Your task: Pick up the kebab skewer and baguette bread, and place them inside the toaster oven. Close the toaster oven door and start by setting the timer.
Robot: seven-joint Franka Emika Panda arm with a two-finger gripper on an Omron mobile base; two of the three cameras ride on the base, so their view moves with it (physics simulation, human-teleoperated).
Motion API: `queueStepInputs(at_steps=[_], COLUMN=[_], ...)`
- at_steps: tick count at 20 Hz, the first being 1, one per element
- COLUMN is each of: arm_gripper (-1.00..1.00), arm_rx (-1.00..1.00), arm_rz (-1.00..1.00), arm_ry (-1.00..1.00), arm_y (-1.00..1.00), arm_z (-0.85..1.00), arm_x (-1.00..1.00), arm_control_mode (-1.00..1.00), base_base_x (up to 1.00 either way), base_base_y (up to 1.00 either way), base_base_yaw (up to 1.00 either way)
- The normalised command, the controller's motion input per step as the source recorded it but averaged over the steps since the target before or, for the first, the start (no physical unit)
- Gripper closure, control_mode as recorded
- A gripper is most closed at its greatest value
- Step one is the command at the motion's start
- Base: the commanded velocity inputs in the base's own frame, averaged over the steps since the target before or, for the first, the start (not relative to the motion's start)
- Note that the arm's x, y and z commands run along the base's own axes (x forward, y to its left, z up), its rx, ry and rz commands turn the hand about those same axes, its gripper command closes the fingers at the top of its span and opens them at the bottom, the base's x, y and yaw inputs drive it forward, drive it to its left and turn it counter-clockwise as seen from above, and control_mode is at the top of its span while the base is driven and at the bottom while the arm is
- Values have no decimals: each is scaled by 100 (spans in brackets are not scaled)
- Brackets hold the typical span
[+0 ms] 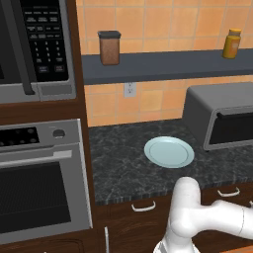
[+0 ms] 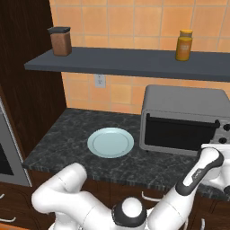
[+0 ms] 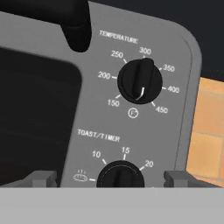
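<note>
White arm folded low, elbow bent near the base, forearm reaching up and out to the right; hand (image 3: 105, 178) level, its two grey fingertips (image 3: 40, 178) spread wide apart, nothing held between them.

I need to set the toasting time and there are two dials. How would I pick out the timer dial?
Find the toaster oven on the counter's right. On its grey panel right of the dark glass door, take the lower black knob, labelled TOAST/TIMER with marks 10, 15, 20, not the temperature knob above.
</note>
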Motion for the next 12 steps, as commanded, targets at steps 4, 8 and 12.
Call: queueStepInputs(at_steps=[4,8,12], arm_gripper=[-100,-100,-100], arm_rx=[-4,-4,-3], arm_rz=[-15,-15,-14], arm_ry=[0,0,0], arm_y=[0,19,11], arm_z=[-3,-5,0], arm_x=[1,19,24], arm_control_mode=[-100,-100,-100], base_base_x=[0,0,0], base_base_y=[0,0,0], base_base_yaw=[0,0,0])
